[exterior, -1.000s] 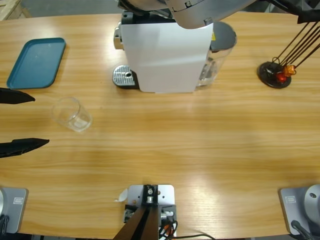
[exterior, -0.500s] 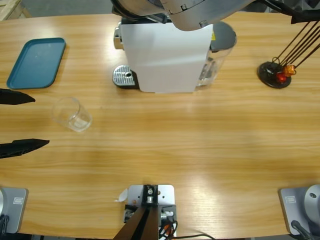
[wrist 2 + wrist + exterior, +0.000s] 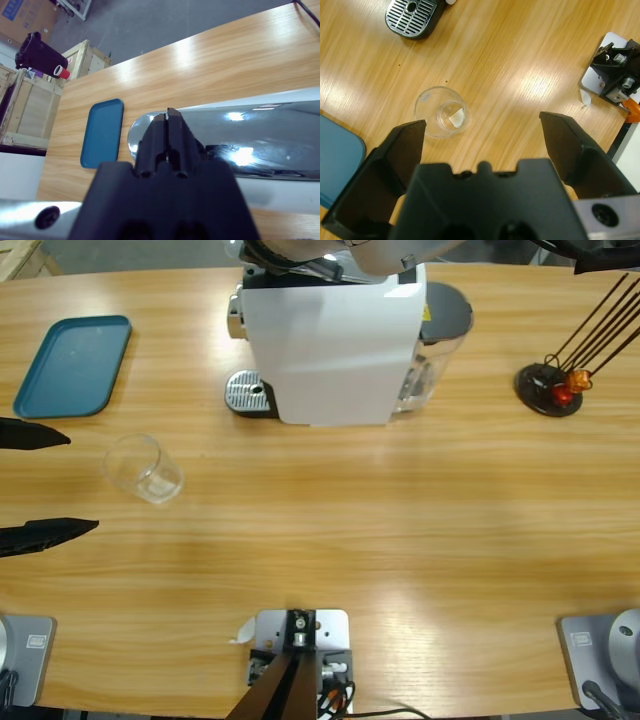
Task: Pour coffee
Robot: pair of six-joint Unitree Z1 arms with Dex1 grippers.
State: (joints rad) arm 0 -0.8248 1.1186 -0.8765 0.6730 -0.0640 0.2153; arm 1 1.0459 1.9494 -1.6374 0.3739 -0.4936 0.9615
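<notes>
bright, even overhead light | glare patches on table (image 3: 420,590) | soft shadows | left wrist view slightly blurred

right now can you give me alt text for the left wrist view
The left gripper, jaws wide open, hovers above an empty clear glass standing on the wooden table. A round metal drip grate sits at the top, and a blue tray edge shows at left.

A flat teal rectangular plastic tray (image 3: 73,365) lies near the long wooden table's (image 3: 400,530) far left corner. At the right end stands a round black stand (image 3: 547,390) with thin dark rods rising from it and small red and orange pieces at its base.
</notes>
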